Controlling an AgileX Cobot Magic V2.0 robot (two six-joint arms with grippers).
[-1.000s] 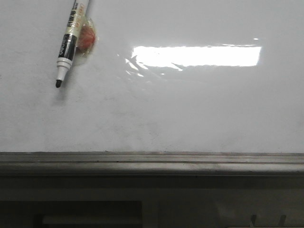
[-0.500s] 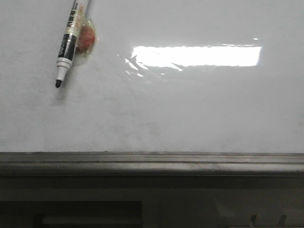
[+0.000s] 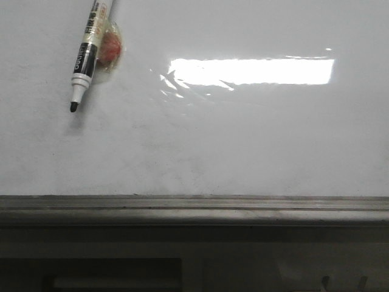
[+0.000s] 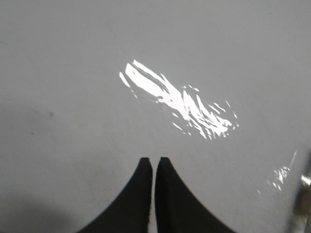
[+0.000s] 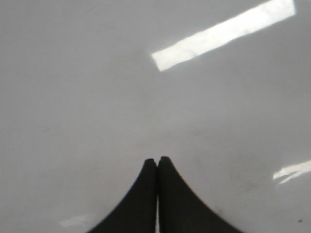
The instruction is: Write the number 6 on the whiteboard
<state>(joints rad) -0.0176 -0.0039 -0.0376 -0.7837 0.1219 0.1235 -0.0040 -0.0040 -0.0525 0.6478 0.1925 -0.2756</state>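
Whiteboard (image 3: 243,140) fills your front view: glossy, faintly smudged, bright rectangular glare upper centre, grey rail (image 3: 194,210) along lower edge. No 6 drawn on it anywhere you can see. Marker (image 3: 87,55) lies upper left of frame, uncapped, tip pointing lower left, small red-orange thing (image 3: 110,48) touching its right side. Left gripper (image 4: 153,162) clenched, fingers nearly touching, holding nothing, over bare board. Right gripper (image 5: 156,161) clenched tight, holding nothing, also over bare board.
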